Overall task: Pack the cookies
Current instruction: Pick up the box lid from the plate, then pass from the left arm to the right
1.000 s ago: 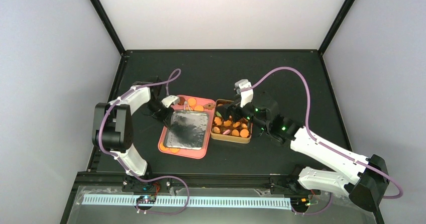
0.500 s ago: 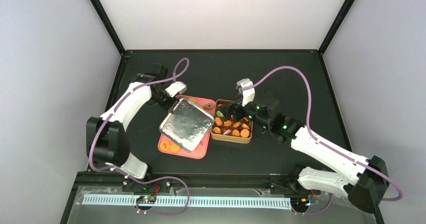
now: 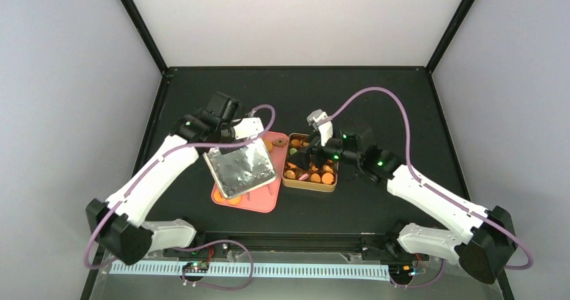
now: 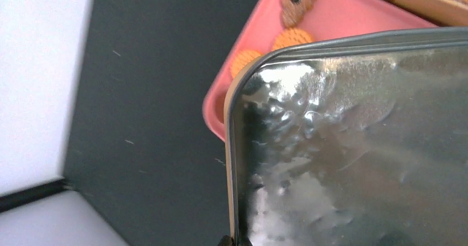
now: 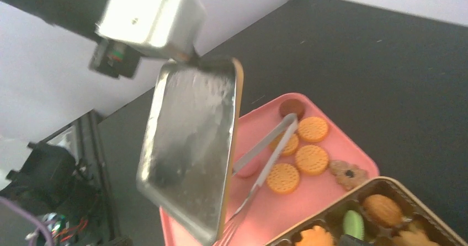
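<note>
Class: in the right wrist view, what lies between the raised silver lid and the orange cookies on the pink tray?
A pair of metal tongs lies on the pink tray, between the silver lid and the cookies. The right wrist view shows this.

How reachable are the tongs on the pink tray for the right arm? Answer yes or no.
Probably not: the tongs lie on the pink tray, but the silver lid, held tilted in the left claw, hangs over part of them, so the open right claw would risk hitting it.

Orange cookies (image 5: pixel 312 159), pink tray (image 5: pixel 314 204), silver lid (image 5: pixel 187 141), gold tin (image 3: pixel 308 186)
</note>
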